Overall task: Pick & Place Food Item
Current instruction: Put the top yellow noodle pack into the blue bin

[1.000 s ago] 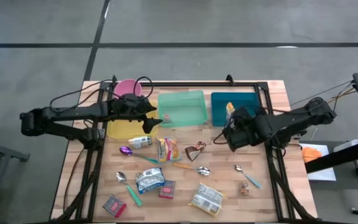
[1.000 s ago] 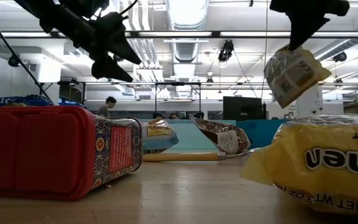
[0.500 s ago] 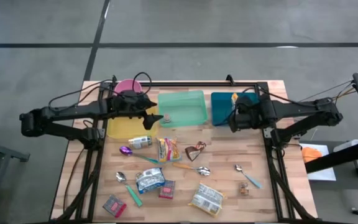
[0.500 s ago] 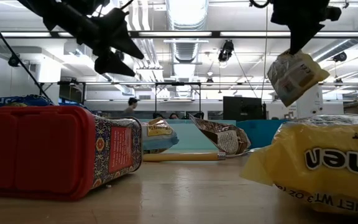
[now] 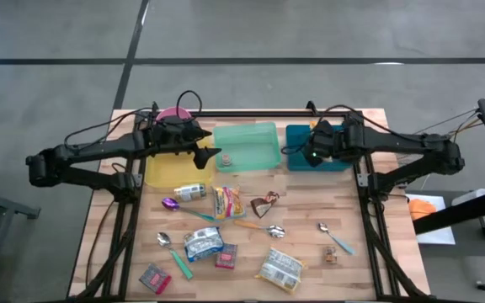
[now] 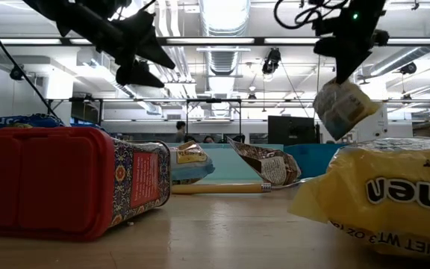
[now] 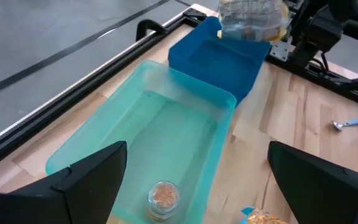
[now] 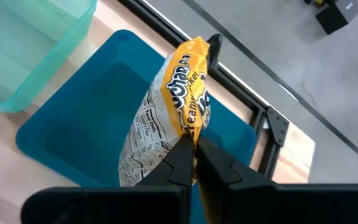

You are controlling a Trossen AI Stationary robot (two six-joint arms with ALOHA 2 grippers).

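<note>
A yellow and white snack packet (image 8: 166, 118) hangs over the blue bin (image 8: 86, 124), with my right gripper (image 8: 194, 146) shut on it. The low view shows the packet (image 6: 342, 108) dangling tilted under that gripper (image 6: 340, 75). From above, the right gripper (image 5: 312, 151) covers the near left part of the blue bin (image 5: 339, 135). My left gripper (image 5: 211, 154) stands open in the air at the left end of the green bin (image 5: 251, 143). A small jar (image 7: 162, 196) stands on the floor of that bin. My right gripper pinches the packet's yellow top edge (image 8: 190, 127) between its two fingers. The fingers slant down at it from above. The packet hangs below them, tilted and clear of the blue bin.
A yellow plate (image 5: 165, 172) and a pink bowl (image 5: 173, 114) stand at the far left. On the near half of the table lie a can (image 5: 190, 192), several packets, spoons, a red tin (image 6: 66, 179) and a big yellow packet (image 6: 394, 202). A black frame rail (image 5: 268, 114) runs behind the bins.
My right gripper has carried the packet toward the table's far edge, from the boards in front of the blue bin to above it. Its wrist has rolled and the packet has swung with it, hanging clear throughout.
</note>
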